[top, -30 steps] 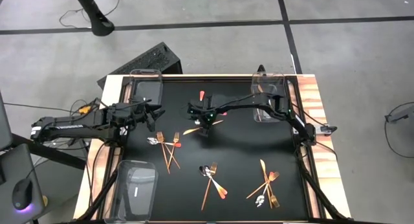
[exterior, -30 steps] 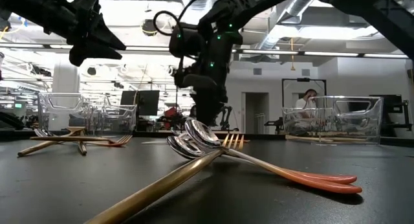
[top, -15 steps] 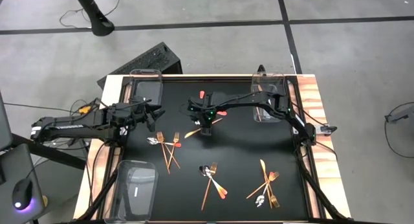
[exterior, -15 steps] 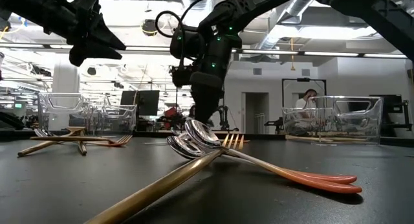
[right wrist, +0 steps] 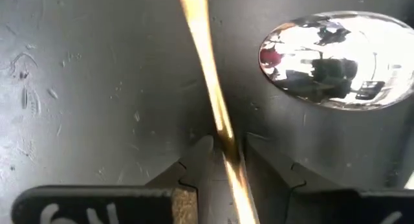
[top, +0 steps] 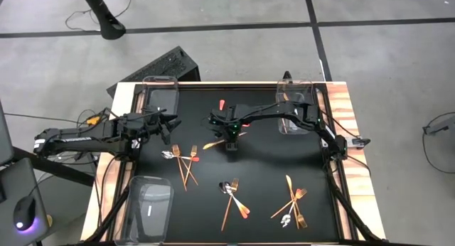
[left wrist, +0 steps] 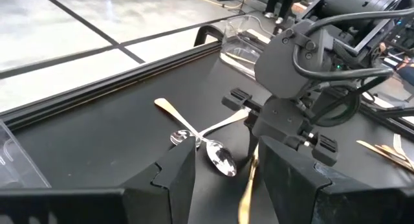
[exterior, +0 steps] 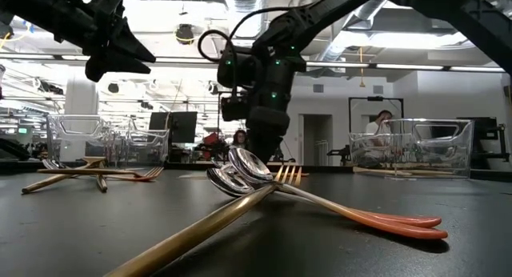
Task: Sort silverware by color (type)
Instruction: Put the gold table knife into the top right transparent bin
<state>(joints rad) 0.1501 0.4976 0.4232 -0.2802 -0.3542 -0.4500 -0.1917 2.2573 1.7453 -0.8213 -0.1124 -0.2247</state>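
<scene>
The right gripper (right wrist: pixel 225 153), at the mat's twelve-o'clock centre, straddles the gold knife (right wrist: pixel 207 75) mid-shaft beside a silver spoon (right wrist: pixel 336 59); thin, rigid, slick metal likely pivots unless gripped centrally, while the left gripper (top: pixel 170 125) waits open at nine o'clock.

Evenly lit from overhead; glare on the spoon bowl (right wrist: pixel 336 59), soft blur beside it, bright ceiling lights behind.

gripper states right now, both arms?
Left gripper: jaws open, holding nothing, raised above the table's left side.
Right gripper: jaws part open around a thin gold utensil at mid-table, next to a silver spoon bowl.
</scene>
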